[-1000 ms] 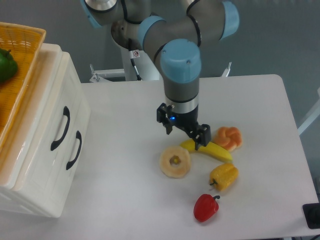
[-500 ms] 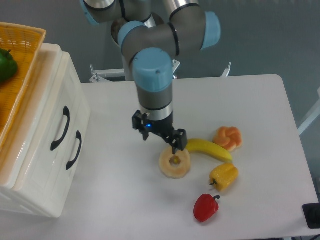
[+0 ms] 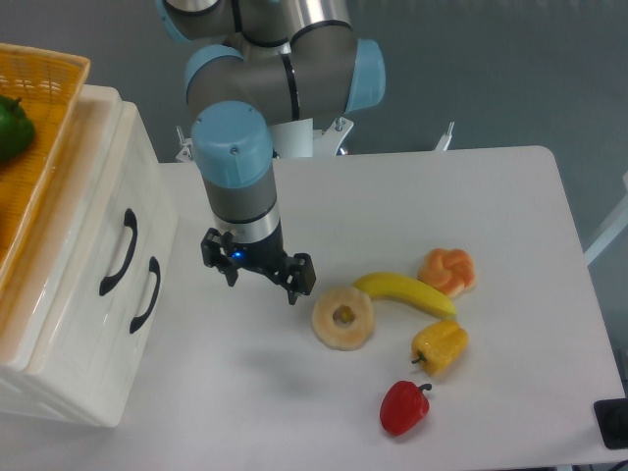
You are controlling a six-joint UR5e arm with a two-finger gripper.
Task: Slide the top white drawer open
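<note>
The cream-white cabinet stands at the table's left edge, its front facing right. The top white drawer (image 3: 93,221) is shut; its curved black handle (image 3: 118,252) lies nearer the cabinet's top. The lower drawer with its own black handle (image 3: 145,294) is shut too. My gripper (image 3: 262,285) hangs open and empty well above the table, a short way right of the two handles, touching nothing.
An orange wicker basket (image 3: 49,88) with a green pepper (image 3: 10,126) sits on the cabinet. Right of the gripper lie a bagel, a banana (image 3: 404,292), a bread roll (image 3: 447,270), a yellow pepper (image 3: 440,345) and a red pepper (image 3: 404,407).
The gripper has moved left across the table, from over the banana, past the bagel, toward the cabinet. It stays open. The drawers and the food have not moved.
</note>
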